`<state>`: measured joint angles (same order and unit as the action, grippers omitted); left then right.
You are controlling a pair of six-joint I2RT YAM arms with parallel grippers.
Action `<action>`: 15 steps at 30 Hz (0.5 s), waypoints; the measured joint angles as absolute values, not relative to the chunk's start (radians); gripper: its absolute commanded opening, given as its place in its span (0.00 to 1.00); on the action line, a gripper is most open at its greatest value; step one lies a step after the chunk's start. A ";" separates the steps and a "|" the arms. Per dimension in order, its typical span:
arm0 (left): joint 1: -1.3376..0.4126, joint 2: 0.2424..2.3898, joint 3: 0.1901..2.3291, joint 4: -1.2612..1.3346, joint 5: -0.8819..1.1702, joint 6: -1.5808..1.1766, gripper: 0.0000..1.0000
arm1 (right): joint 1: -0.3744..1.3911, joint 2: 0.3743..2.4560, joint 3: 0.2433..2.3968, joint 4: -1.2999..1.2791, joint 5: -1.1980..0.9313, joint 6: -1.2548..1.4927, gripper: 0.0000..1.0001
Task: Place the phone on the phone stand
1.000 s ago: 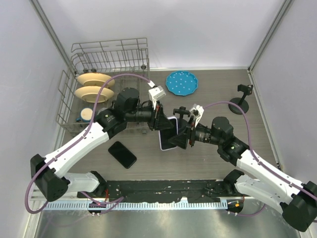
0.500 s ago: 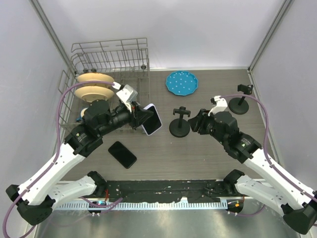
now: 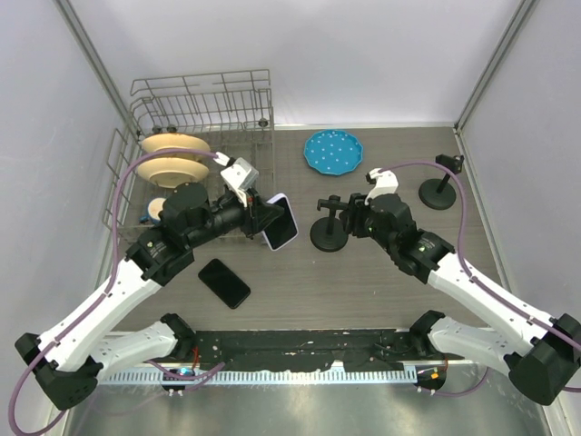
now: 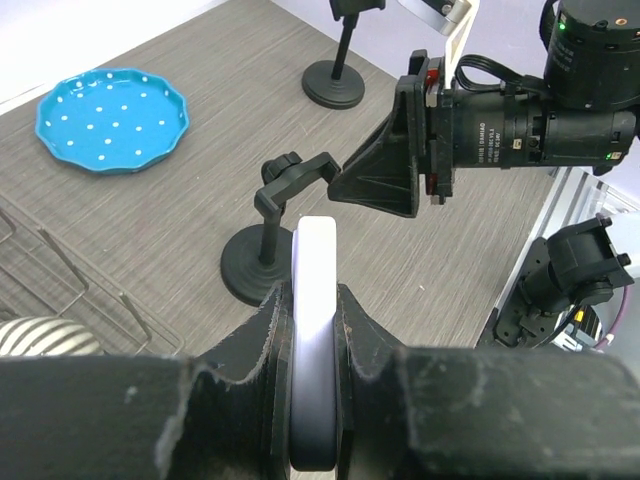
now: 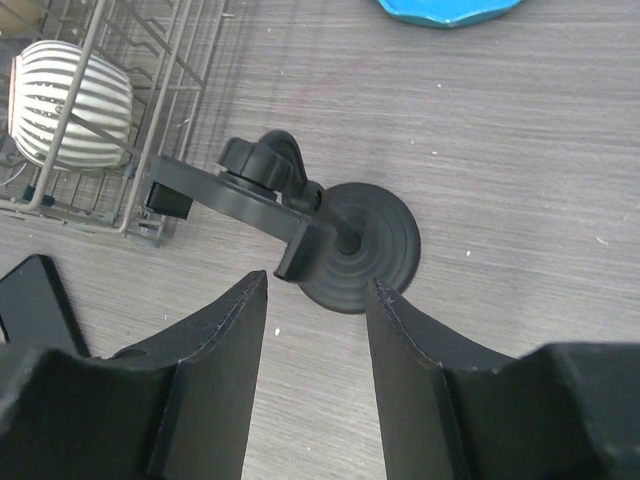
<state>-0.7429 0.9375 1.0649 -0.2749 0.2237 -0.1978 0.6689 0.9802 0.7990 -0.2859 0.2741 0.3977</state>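
Note:
A white-edged phone (image 3: 281, 223) hangs tilted above the table, and my left gripper (image 3: 269, 218) is shut on it. In the left wrist view the phone (image 4: 313, 260) stands edge-on between the fingers of that gripper (image 4: 313, 305). Just right of it is the black phone stand (image 3: 328, 229), its clamp empty. My right gripper (image 3: 349, 220) is open beside the stand's right side. In the right wrist view the stand (image 5: 355, 245) lies just ahead of the gripper (image 5: 315, 290), with nothing between the fingertips.
A black phone (image 3: 224, 282) lies flat at the front left. A second stand (image 3: 438, 187) is at the back right, and a blue plate (image 3: 333, 151) at the back. A wire dish rack (image 3: 195, 136) with dishes fills the back left.
A second ago both grippers were at the phone mid-table. The left one has carried it left. The right one let go, swung away, then came back to the stand with narrower jaws.

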 measured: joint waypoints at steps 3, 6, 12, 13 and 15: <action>-0.743 0.947 1.065 -0.271 0.239 -0.199 0.00 | 0.672 0.999 0.799 -0.253 0.270 0.381 0.47; -0.743 0.963 1.065 -0.270 0.256 -0.200 0.00 | 0.679 1.029 0.799 -0.222 0.268 0.354 0.44; -0.743 0.978 1.065 -0.268 0.278 -0.201 0.00 | 0.691 1.063 0.799 -0.189 0.286 0.305 0.33; -0.743 0.978 1.065 -0.267 0.281 -0.201 0.00 | 0.691 1.064 0.799 -0.189 0.290 0.301 0.28; -0.743 0.982 1.065 -0.265 0.292 -0.201 0.00 | 0.691 1.068 0.801 -0.189 0.300 0.288 0.22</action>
<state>-0.7429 0.9825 1.0649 -0.2649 0.2920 -0.2008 0.6910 1.0679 0.8009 -0.1886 0.3004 0.2882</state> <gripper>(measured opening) 0.185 0.307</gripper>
